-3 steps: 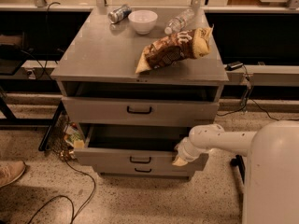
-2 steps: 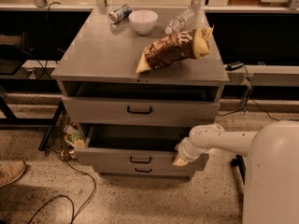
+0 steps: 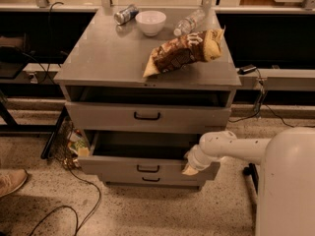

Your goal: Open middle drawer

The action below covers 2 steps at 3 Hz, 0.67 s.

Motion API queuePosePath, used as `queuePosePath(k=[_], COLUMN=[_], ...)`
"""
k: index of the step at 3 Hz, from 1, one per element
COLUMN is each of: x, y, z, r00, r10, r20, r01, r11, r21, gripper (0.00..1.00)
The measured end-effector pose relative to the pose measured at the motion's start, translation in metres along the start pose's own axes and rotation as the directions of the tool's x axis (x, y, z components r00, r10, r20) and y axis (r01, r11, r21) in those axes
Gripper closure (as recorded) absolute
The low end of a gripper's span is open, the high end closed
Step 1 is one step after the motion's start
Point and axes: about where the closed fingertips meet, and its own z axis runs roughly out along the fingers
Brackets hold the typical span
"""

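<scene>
Middle drawer [image 3: 123,167]: found pulled well forward of the cabinet, its grey inside exposed. It sits below the taller top drawer [image 3: 108,116] and above the short bottom drawer [image 3: 167,180].

Gripper [image 3: 190,169]: located at the far right end of the middle drawer's front panel, at the upper edge, well apart from the small black handle [image 3: 147,168] at centre. It is not clamped on the panel; whether it is hooked over it or only resting against it cannot be told.

Risks noted:
1. Off-centre load. Any further pull from the right corner is likely to skew the drawer on its runners and jam it.
2. Loss of contact. A hold on a thin panel edge is less secure than one on the handle, so the gripper could slip off.
3. Over-travel. The drawer looks close to fully out; more pull may bring it off its runners or drag the cabinet.
4. Knock-on disturbance. A jolt to the cabinet could roll the bottle [image 3: 189,21] or can [image 3: 126,14], both lying on their sides on the counter [image 3: 98,58]; the bowl [image 3: 150,21] and snack bag [image 3: 184,53] appear less at risk.
5. Clearance. The arm passes just under the top drawer, so lifting on withdrawal may strike it
</scene>
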Motion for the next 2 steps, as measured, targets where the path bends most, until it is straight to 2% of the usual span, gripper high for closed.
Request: queuePosePath(k=[1,2], x=[0.0,-0.0004], y=[0.0001,0.0013], z=[0.0001,0.0014], r00=[1.0,1.0], r10=[0.0,-0.001], r20=[0.0,0.0], r01=[0.0,0.001], r11=[1.0,1.0], r21=[0.0,-0.003], gripper=[0.11,0.0])
